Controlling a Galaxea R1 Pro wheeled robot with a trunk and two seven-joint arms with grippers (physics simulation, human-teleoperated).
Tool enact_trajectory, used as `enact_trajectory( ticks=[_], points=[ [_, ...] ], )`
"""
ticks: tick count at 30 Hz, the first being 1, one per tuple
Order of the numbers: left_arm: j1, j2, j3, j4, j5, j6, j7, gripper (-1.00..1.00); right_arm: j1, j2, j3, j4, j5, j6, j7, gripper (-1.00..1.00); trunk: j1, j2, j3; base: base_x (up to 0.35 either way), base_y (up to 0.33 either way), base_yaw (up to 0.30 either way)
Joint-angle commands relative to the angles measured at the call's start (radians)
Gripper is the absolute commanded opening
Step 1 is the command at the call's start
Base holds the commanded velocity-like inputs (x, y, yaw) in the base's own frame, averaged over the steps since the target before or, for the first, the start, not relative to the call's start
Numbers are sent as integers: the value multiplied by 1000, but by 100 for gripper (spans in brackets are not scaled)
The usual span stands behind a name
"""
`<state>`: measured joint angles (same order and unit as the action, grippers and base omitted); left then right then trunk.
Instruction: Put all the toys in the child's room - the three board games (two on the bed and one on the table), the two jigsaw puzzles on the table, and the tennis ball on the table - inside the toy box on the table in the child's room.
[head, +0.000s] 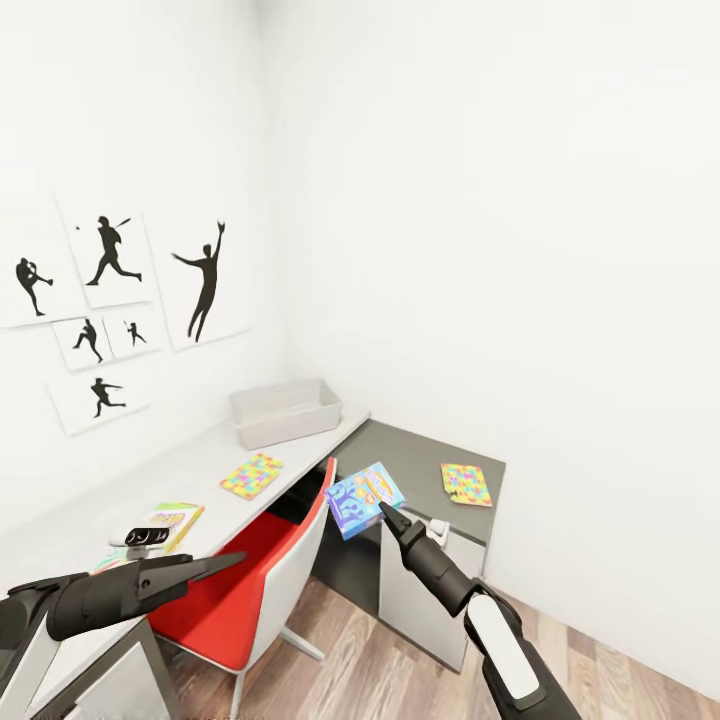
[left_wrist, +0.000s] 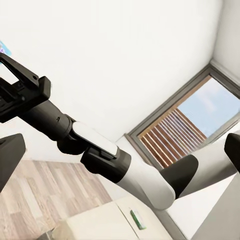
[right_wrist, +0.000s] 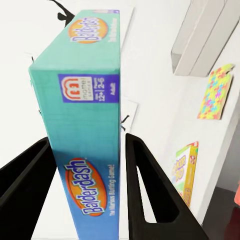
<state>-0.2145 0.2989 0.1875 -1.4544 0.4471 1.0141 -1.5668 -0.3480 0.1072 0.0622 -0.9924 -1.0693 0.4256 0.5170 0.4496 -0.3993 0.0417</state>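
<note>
Above the red chair (head: 250, 570), right gripper (head: 385, 512) is clamped on the blue board game (head: 364, 498), held short of the toy box (head: 286, 411) on the table (head: 190, 465); left gripper (head: 225, 563) hangs beside the chair, fingers wide open, holding nothing; two jigsaw puzzles (head: 251, 475) still out

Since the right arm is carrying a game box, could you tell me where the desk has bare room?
Bare desk runs between the toy box and the nearer puzzle. The dark cabinet is free left of its puzzle. The near end is crowded by a game and the left pincer.
</note>
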Motion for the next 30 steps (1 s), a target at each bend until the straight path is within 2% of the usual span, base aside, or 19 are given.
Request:
enact_trajectory(
  ticks=[1, 8, 30],
  points=[
    [0, 0, 0, 0, -1, 11, -4, 100, 0, 0, -1, 0, -12, 8, 0, -100, 0, -1, 1, 0, 0, 229],
    [-1, 0, 0, 0, -2, 11, -4, 100, 0, 0, -1, 0, -11, 8, -1, -100, 0, -1, 4, 0, 0, 135],
    [-1, 0, 2, 1, 3, 6, -4, 100, 0, 0, -1, 1, -9, 7, -4, -100, 0, -1, 4, 0, 0, 4]
  ],
)
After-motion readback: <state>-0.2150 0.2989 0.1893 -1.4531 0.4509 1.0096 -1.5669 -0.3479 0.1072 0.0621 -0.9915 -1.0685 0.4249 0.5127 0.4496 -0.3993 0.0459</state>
